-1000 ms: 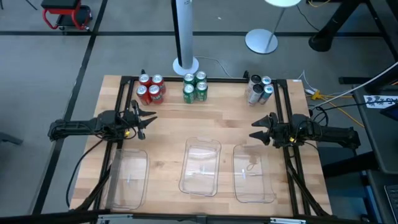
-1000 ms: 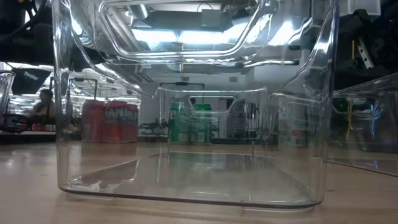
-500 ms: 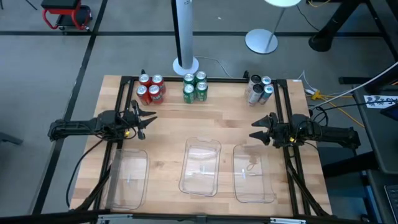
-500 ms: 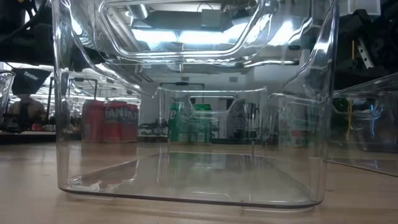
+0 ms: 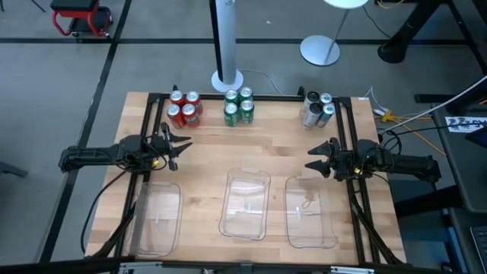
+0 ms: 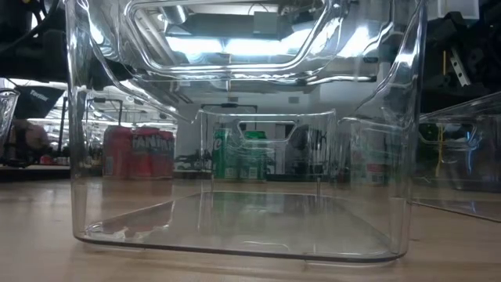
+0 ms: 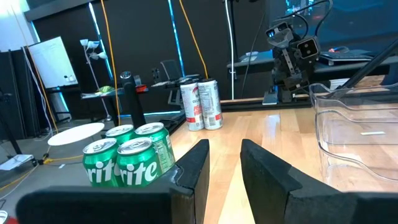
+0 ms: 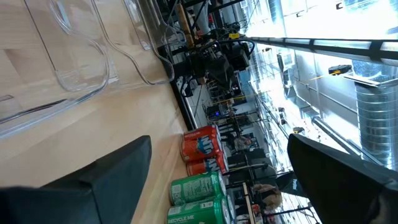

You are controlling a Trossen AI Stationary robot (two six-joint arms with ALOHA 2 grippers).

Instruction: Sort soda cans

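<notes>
The left hand (image 5: 181,146) is hovering slightly open and empty at nine o'clock, the right hand (image 5: 313,159) is hanging wide open at three. Along twelve o'clock of the surface (image 5: 266,144), red cans (image 5: 184,109), green cans (image 5: 238,106) and silver cans (image 5: 318,109) are standing in clusters, well apart from three clear trays (image 5: 245,203) at six.

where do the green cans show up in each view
High view: green cans at the table's far edge, middle cluster.
Low view: seen through the clear tray, centre.
Left wrist view: close, beside that hand's fingers.
Right wrist view: bottom, below the red ones.
Shared landmark: red cans, beside the green.
</notes>
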